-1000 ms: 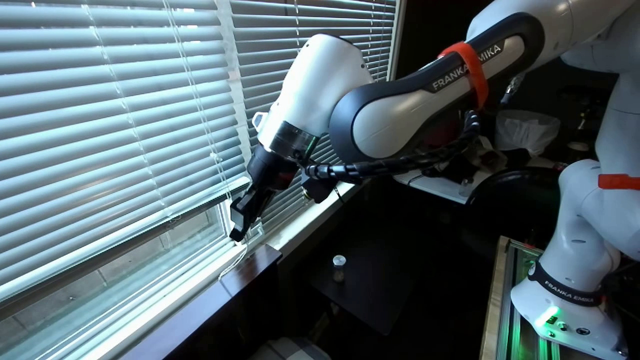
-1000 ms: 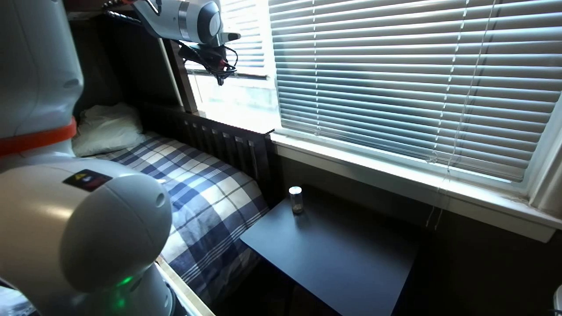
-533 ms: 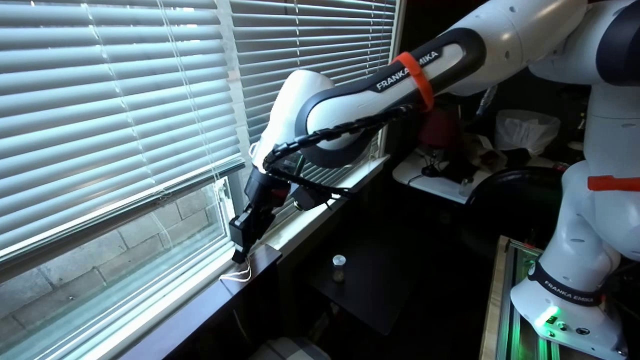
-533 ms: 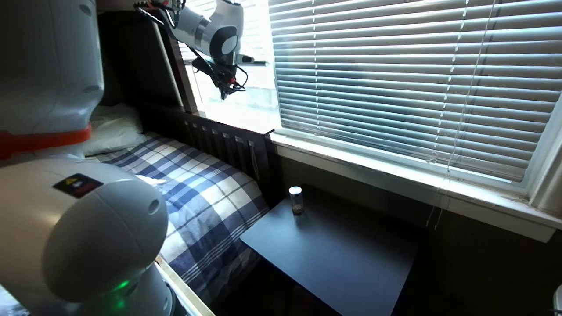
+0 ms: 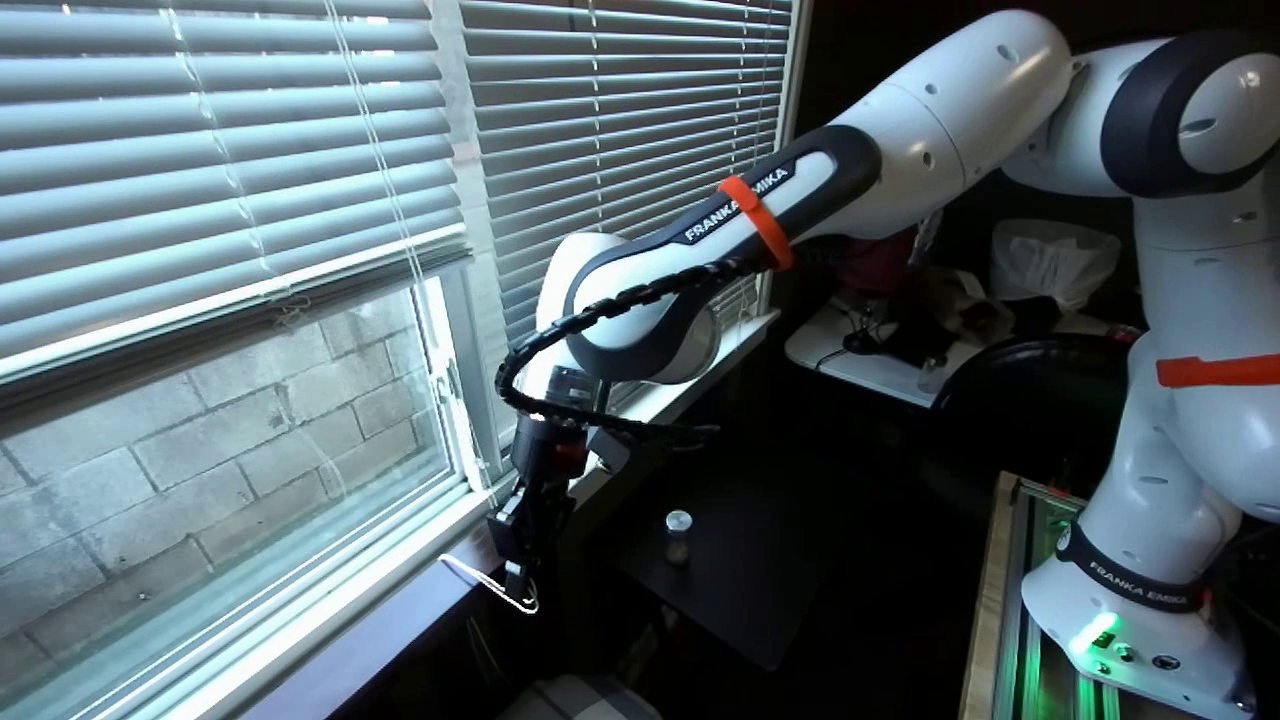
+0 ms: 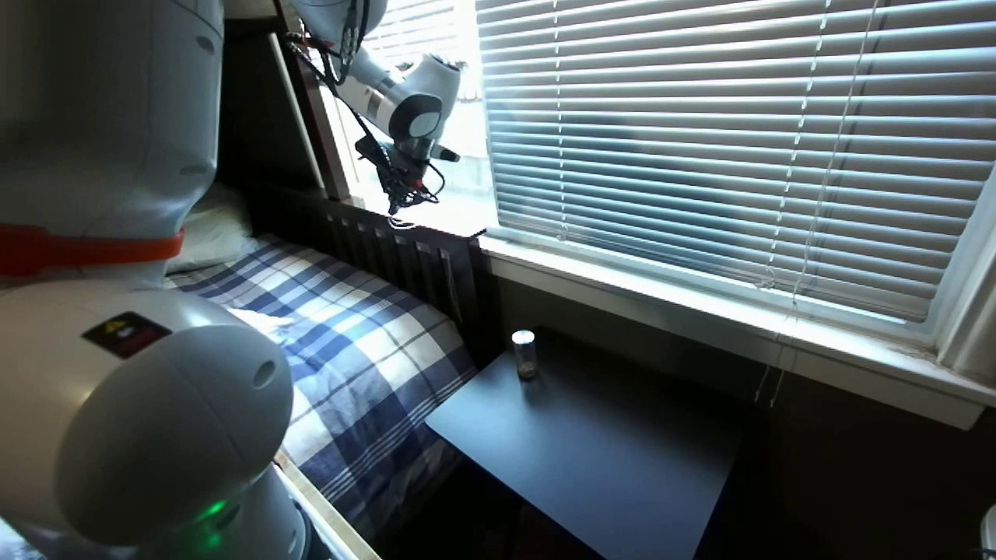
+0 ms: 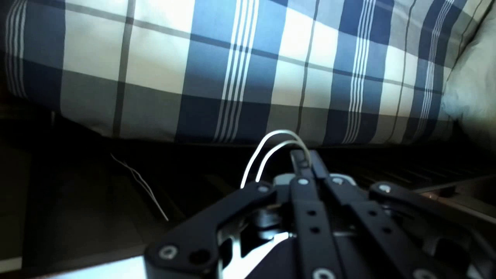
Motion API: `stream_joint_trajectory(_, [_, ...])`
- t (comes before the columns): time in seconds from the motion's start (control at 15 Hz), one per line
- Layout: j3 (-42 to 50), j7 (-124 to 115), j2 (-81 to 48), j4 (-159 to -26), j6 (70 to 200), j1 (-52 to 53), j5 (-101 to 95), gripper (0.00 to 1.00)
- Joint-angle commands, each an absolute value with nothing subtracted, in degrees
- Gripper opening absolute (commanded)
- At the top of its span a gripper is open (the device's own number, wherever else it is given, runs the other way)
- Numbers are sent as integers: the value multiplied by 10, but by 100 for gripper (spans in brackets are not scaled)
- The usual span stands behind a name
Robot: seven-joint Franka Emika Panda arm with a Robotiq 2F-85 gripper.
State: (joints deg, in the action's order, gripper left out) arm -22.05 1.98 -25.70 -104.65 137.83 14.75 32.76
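Note:
My gripper (image 7: 311, 161) is shut on a thin white cord (image 7: 278, 131), which loops up out of the fingertips in the wrist view. In an exterior view the gripper (image 5: 517, 590) points down beside the window, just off the dark ledge (image 5: 370, 640), with the cord looping below its tips. The white slatted blind (image 5: 220, 170) on that window is partly raised, its bottom rail tilted, and a block wall (image 5: 240, 450) shows through the glass below. Another stretch of loose cord (image 7: 143, 186) hangs lower in the wrist view. Where the cords run behind the arm is hidden.
A plaid-covered bed (image 6: 373, 334) lies under the gripper, with a slatted dark rail (image 6: 405, 229) along the window. A black table (image 6: 591, 467) carries a small glass jar (image 6: 525, 358). A second, lowered blind (image 6: 700, 155) hangs above a white sill (image 6: 700, 303).
My gripper has moved downward, drawing the cord with it past the ledge. The blind's bottom rail has risen clearly, uncovering more of the glass and the wall outside.

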Motion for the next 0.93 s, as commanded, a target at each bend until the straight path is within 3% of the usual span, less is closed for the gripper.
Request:
stream_joint_trajectory(0.0, [-224,35,-301,-1042,1347,142,346,0])
stream_joint_trajectory(0.87, [-206,38,-322,-1020,1334,151,325,0])
